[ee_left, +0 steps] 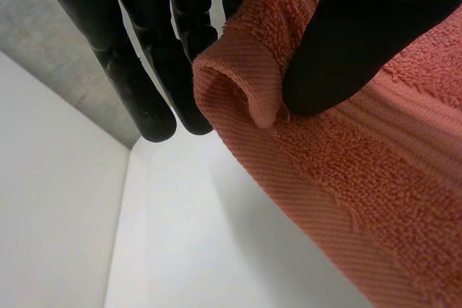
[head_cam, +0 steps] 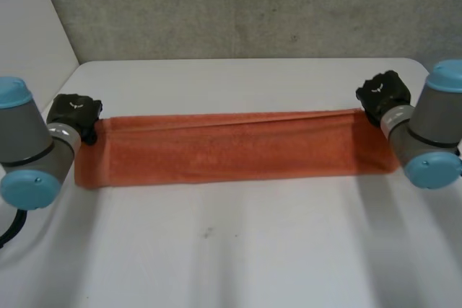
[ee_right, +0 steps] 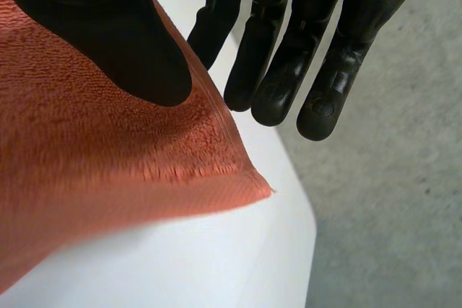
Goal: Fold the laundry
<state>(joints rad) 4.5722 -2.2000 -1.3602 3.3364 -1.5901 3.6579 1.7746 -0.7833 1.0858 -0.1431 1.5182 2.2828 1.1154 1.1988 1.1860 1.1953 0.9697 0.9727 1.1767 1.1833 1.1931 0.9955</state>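
Table (head_cam: 231, 250): white. Towel (head_cam: 231, 149), orange, lies across the middle as a long strip running 9 to 3 o'clock, already doubled lengthwise, with the loose edges along the far side.

Step, as judged: finishing the lengthwise fold, bringing one long edge over to the other. To do it well, lift both far corners together, keep the strip taut so that it does not sag, and match edge to edge before letting go.

Left hand (head_cam: 74, 112): at the towel's 10 o'clock corner. The thumb presses the curled corner against straight fingers (ee_left: 144, 84), a pinch.

Right hand (head_cam: 382, 94): at the 2 o'clock corner, thumb on top and fingers (ee_right: 289, 70) straight beneath the edge, likewise pinching.
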